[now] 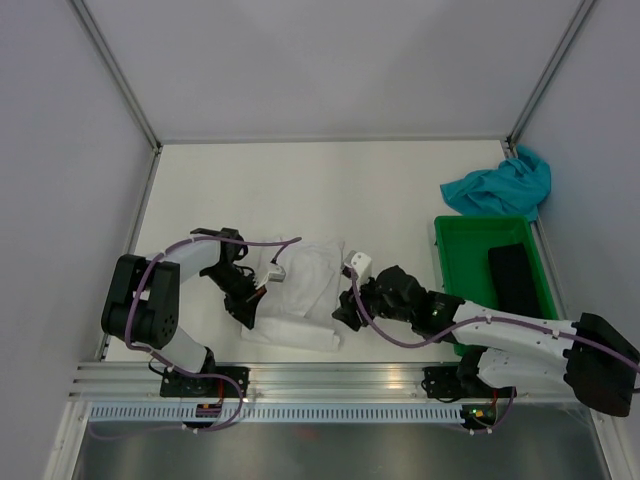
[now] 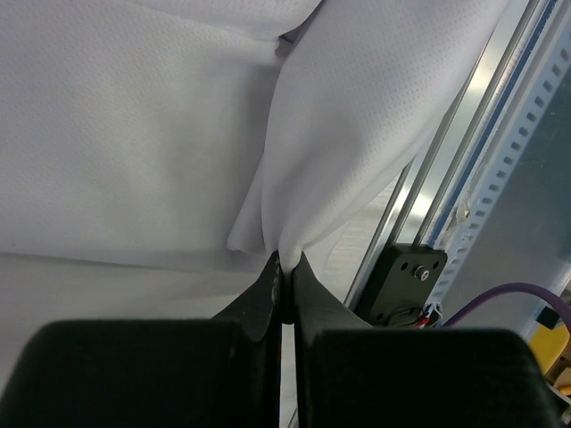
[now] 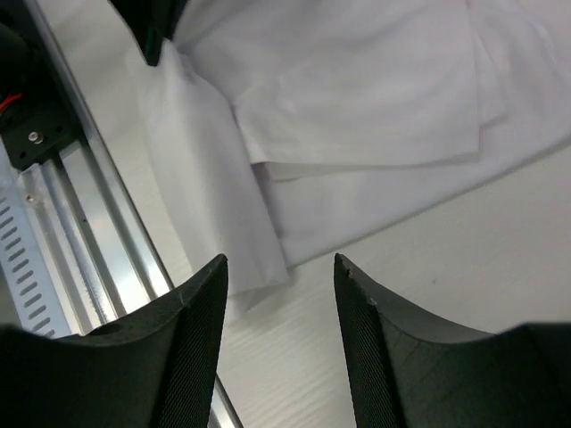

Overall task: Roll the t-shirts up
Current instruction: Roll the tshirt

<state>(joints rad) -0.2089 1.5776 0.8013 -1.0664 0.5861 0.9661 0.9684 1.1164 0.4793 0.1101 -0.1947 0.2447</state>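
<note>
Rolling of the white t-shirt (image 1: 305, 285) appears barely begun: the left gripper (image 2: 284, 267) is clamped on a fold at the shirt's 8 o'clock corner. The right gripper (image 3: 281, 267) hangs at 4 o'clock, jaws parted and empty, and likely needs to pinch that hem next.

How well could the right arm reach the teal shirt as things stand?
Probably yes: the right arm has open jaws and the teal shirt lies uncovered, though the bin sits between.

One white t-shirt (image 1: 300, 290) at six o'clock, one teal t-shirt (image 1: 500, 187) at two o'clock, one green bin (image 1: 462, 268), one black item (image 1: 512, 275) inside, two arms: left arm (image 1: 150, 300), right arm (image 1: 515, 335).
</note>
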